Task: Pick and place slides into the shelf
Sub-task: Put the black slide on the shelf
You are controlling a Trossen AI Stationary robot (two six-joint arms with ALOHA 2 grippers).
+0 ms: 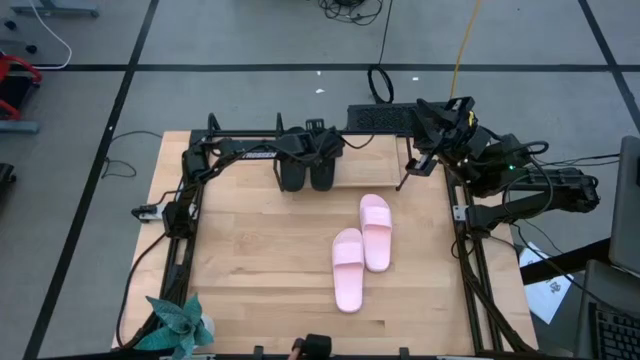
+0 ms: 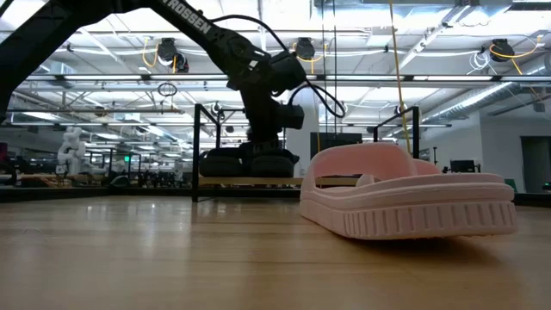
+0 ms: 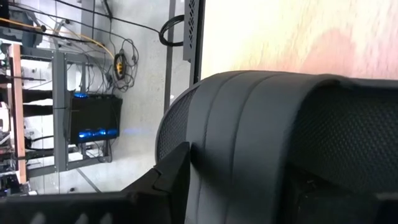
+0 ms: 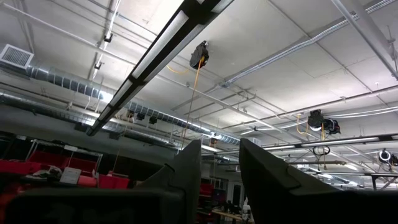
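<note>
Two matte black slides (image 1: pixel 307 170) (image 2: pixel 250 161) stand side by side on the low wood shelf (image 2: pixel 225 181) at the table's far edge. My left gripper (image 1: pixel 312 150) (image 2: pixel 265 142) reaches in from the left and is down on them, part open around one black slide (image 3: pixel 261 124). Two pale pink slides (image 1: pixel 376 230) (image 1: pixel 348 268) lie soles down on the tabletop right of centre; one fills the low view (image 2: pixel 405 202). My right gripper (image 4: pixel 221 168) waits at the far right corner (image 1: pixel 425 160), pointing at the ceiling, its fingers a narrow gap apart. My left gripper has the black slide's wide strap (image 3: pixel 249 143) between its fingers, coming down from above. One finger (image 3: pixel 168 180) lies against the strap's outer side; the slide hides the other. The slide rests on the shelf board beside its mate.
The shelf's thin black uprights (image 2: pixel 196 146) (image 2: pixel 417 138) stand at its ends. A small artificial plant (image 1: pixel 180 322) sits at the near left corner. Black frame rails (image 1: pixel 470 260) and cables (image 1: pixel 185 250) run along both side edges. Bare wood lies left of the pink slides.
</note>
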